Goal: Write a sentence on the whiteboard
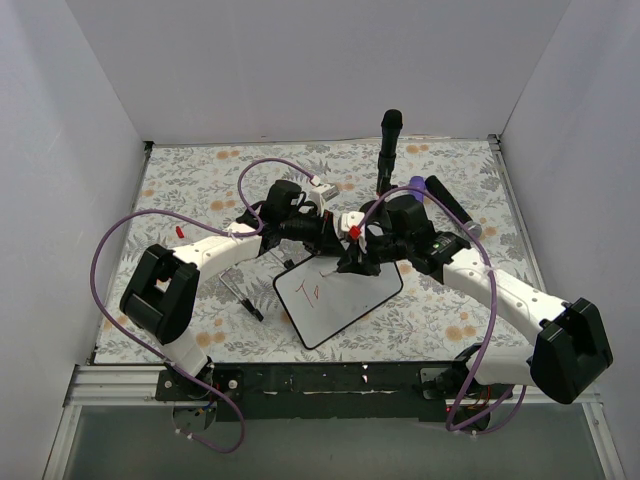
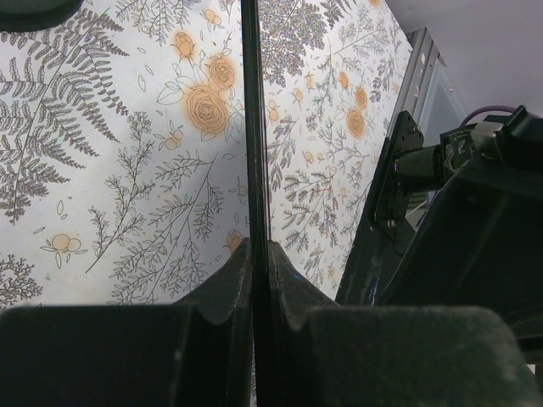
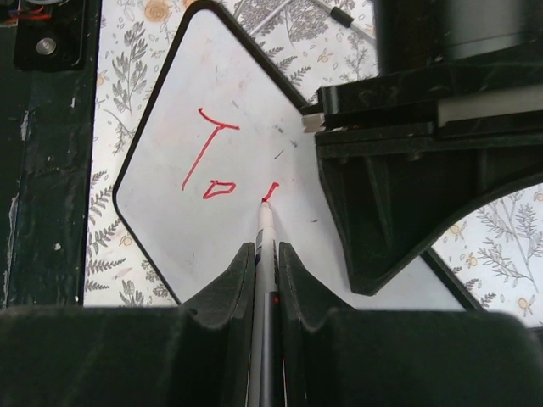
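Observation:
The whiteboard [image 1: 345, 300] lies tilted on the floral table between the arms; it shows as a white sheet with a black frame [image 3: 165, 212] in the right wrist view. The sentence [image 3: 210, 161] is only a red "To" and one short stroke, also seen small from above [image 1: 308, 293]. My right gripper [image 3: 266, 248] is shut on a grey marker [image 3: 265, 233] whose red tip touches the board at that stroke. My left gripper [image 2: 259, 246] is shut on the board's thin black edge [image 2: 253, 127], seen edge-on. The left gripper [image 3: 399, 170] also shows as a dark block over the board's right side.
A black cylinder [image 1: 389, 148] stands upright at the back of the table, and a thick dark cylinder [image 1: 450, 208] lies to its right. Thin metal legs [image 1: 243, 293] stick out left of the board. White walls close in three sides; purple cables [image 1: 130, 225] loop off both arms.

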`<state>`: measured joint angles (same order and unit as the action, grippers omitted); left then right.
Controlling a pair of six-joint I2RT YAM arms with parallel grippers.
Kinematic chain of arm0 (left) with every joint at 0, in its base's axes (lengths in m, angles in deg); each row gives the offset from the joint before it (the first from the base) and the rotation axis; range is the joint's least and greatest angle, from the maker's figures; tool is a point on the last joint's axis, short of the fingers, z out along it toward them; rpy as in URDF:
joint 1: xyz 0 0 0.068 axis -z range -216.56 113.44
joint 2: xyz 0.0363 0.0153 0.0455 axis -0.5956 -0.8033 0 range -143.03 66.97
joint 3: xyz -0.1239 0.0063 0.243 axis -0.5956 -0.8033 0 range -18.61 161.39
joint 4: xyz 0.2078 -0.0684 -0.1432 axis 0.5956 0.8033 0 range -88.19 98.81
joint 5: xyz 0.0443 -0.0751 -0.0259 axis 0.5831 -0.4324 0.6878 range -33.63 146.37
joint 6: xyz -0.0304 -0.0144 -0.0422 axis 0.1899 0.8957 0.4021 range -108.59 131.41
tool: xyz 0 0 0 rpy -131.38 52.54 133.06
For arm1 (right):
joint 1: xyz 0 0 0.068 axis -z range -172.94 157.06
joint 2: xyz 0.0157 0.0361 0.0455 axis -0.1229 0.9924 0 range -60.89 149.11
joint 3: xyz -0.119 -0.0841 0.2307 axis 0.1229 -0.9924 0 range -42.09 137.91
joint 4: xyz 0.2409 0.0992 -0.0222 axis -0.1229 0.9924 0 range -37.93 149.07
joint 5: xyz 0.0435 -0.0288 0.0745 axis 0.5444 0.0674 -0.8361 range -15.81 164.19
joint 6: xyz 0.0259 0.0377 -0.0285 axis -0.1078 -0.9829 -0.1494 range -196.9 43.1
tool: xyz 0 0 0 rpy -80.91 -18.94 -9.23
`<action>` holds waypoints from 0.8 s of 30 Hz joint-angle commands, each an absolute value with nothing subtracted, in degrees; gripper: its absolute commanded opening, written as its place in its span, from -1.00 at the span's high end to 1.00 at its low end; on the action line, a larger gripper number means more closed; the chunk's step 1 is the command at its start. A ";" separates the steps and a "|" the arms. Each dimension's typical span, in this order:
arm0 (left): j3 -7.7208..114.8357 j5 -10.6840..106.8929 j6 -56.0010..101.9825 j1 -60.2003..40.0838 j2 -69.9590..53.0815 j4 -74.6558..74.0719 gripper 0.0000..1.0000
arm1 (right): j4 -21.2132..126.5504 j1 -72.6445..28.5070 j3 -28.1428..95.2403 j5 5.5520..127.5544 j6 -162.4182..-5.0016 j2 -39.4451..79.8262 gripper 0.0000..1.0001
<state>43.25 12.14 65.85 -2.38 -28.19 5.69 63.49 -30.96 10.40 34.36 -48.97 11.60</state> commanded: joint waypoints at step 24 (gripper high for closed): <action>42.65 11.81 61.24 -2.28 -25.67 4.45 1.00 | 62.71 -31.44 11.44 33.41 -49.91 11.88 0.97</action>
<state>43.23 11.90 65.69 -2.36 -28.16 5.76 65.50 -31.22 8.59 33.70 -48.51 11.29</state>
